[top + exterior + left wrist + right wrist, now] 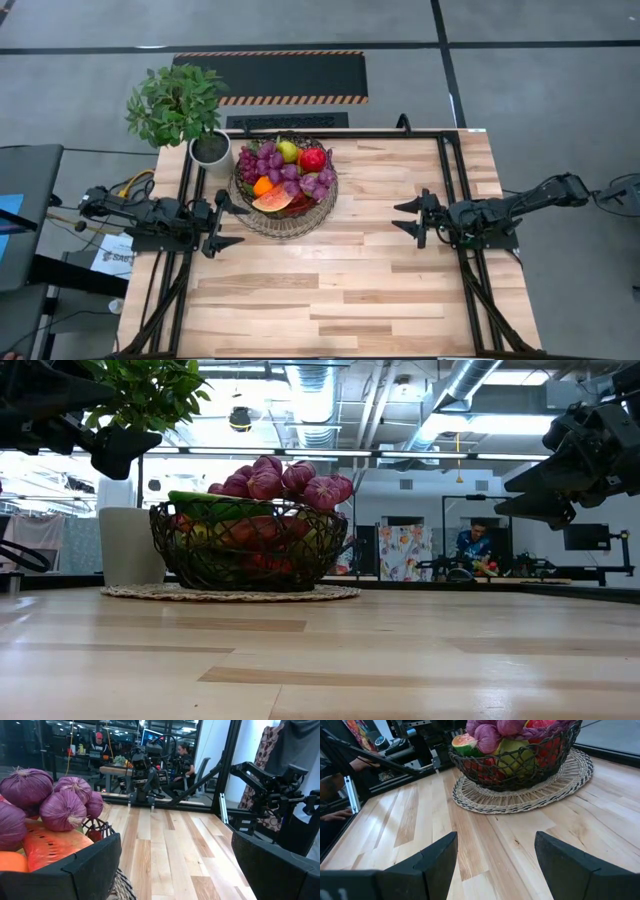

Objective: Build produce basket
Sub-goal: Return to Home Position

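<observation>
Produce [285, 170] lay heaped in the wire basket [333, 185] in the high view, on a woven mat [285, 232] on the left arm's side of the table [330, 290], beside a potted plant [175, 100]. The left gripper [232, 226] hung just beside the mat and the right gripper [397, 217] well apart from it, both spread wide and empty. In the low view, purple bulbs [285, 478] crowned the pile above the rim, and both grippers were clear of the tabletop. From the left wrist, the bulbs sat over a watermelon slice [55, 845] and an orange [10, 862]. From the right wrist, the basket's mesh wall looked stiff. The pieces were probably light, hard and smooth, the top ones apt to roll. The loaded basket would best be taken by its rim, and each rounded fruit across its middle.
</observation>
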